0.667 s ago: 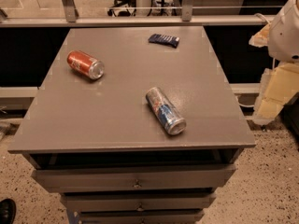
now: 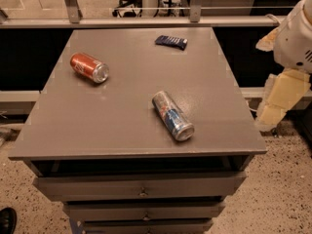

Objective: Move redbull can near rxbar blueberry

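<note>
While the gripper point(image 2: 282, 99) hangs beside the counter point(image 2: 122, 121), touching nothing, it is fully open; redbull can point(image 2: 173, 116) lies left of it, rxbar blueberry point(image 2: 171, 42) farther back-left.

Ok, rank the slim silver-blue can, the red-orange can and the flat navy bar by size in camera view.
1. redbull can
2. red-orange can, farther back, so unsure
3. rxbar blueberry, farthest
The gripper hangs right of the table.

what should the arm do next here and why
Probably swing the gripper left over the table toward the redbull can. The gripper hangs beyond the table's right edge, apart from the can, which lies on its side near the front, far from the rxbar blueberry at the back edge.
</note>
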Robot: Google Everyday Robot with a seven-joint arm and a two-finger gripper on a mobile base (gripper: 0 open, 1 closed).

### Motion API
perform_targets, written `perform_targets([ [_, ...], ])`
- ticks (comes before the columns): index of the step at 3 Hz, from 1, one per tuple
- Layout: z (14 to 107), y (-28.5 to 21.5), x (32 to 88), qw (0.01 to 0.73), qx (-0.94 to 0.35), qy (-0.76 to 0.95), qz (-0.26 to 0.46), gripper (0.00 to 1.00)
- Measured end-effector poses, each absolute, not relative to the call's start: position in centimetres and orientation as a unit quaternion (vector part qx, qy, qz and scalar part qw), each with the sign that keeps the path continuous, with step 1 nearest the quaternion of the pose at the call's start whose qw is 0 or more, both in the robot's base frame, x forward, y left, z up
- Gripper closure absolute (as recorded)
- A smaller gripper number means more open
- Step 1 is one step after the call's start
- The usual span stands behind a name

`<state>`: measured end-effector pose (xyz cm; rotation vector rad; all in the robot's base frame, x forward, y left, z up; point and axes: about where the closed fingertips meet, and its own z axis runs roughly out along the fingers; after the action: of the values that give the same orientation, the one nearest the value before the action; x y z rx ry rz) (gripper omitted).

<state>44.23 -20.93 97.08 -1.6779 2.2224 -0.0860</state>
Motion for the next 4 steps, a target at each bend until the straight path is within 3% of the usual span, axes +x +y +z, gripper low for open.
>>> perform_targets([
  [4, 86.7, -12.8, 48.8, 0.222, -0.459, 0.859, 0.049, 0.0],
])
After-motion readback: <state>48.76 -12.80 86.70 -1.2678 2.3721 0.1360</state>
